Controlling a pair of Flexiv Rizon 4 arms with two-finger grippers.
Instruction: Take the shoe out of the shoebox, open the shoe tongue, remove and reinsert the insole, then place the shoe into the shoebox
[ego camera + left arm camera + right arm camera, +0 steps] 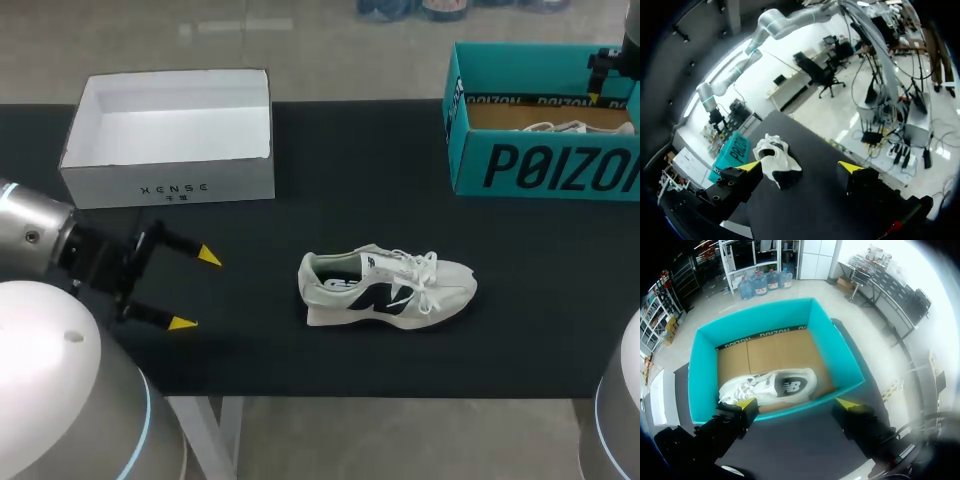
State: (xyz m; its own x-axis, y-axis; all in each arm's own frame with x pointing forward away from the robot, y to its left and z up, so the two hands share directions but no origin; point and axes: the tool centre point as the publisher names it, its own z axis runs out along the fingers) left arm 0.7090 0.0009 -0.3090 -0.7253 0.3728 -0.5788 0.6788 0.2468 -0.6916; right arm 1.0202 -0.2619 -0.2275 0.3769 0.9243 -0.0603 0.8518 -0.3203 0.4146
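While the right gripper (796,402) hung open and empty above the teal shoebox (837,355), the boxed shoe (772,385) lay on the box floor just ahead of its fingers, with its long axis roughly along the line from tip to tip. That arm was plainly nearer. The left gripper (196,290), also open, sat well apart, with a second shoe (385,288) lying ahead of it.

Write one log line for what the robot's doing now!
left end effector: open, short of shoe on table | right end effector: open, above teal shoebox | second shoe: inside teal shoebox
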